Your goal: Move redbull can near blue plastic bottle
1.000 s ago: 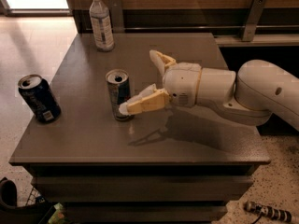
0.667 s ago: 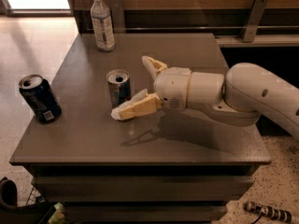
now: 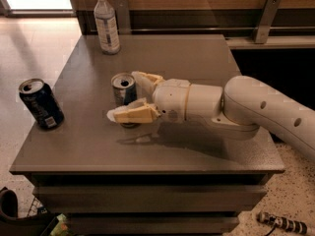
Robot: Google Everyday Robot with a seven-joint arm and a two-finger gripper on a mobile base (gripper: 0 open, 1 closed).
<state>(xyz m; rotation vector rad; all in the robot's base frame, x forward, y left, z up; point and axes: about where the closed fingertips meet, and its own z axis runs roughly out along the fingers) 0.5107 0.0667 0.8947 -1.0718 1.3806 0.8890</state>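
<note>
Silver-topped redbull can [image 3: 123, 86] sits inside the wide-open pincer [image 3: 124, 97], bracketed for a grasp but not gripped; the blue plastic bottle [image 3: 106, 23] stands at the table's [image 3: 197, 53] far edge.

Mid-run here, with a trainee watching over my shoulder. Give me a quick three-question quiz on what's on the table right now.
1. True or false: the end effector is closed around the bottle.
2. Which stands nearest the left edge of the table? A) slim can B) dark can C) bottle
3. Fill in: the bottle stands upright near the table's ___ edge.

Key
1. False: the end effector is open at mid-table, with one finger on each side of the slim can.
2. B
3. far
</note>
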